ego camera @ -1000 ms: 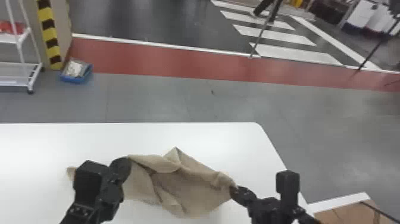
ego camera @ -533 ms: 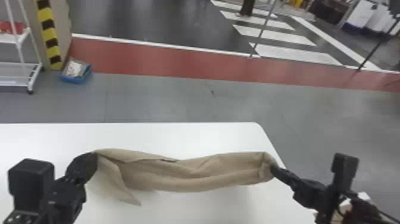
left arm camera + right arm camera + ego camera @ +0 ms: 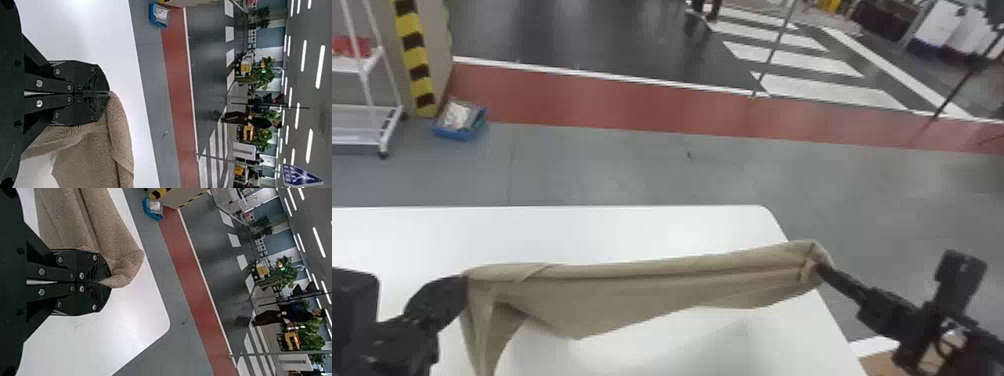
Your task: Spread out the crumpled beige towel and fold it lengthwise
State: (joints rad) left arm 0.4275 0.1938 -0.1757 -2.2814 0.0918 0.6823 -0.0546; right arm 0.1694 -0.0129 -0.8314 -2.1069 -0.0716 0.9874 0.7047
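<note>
Beige towel (image 3: 632,292), pinched in jaws, both ends

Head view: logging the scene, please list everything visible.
table: one, white, foreground
towel: one, beige, stretched above table
floor: one, grey, beyond table
floor strip: one, red, across background
crosswalk stripes: several, white, upper right
poles: two, dark, upper right
cart: one, white, far left
red items: uncountable, red, on cart
hazard stripes: one band, yellow and black, beside cart
tray: one, blue, on floor, left
cardboard: one, brown, lower right
background clutter: uncountable, mixed, top right
left end effector: one, black, gripping towel's left end
right end effector: one, black, gripping towel's right end
</note>
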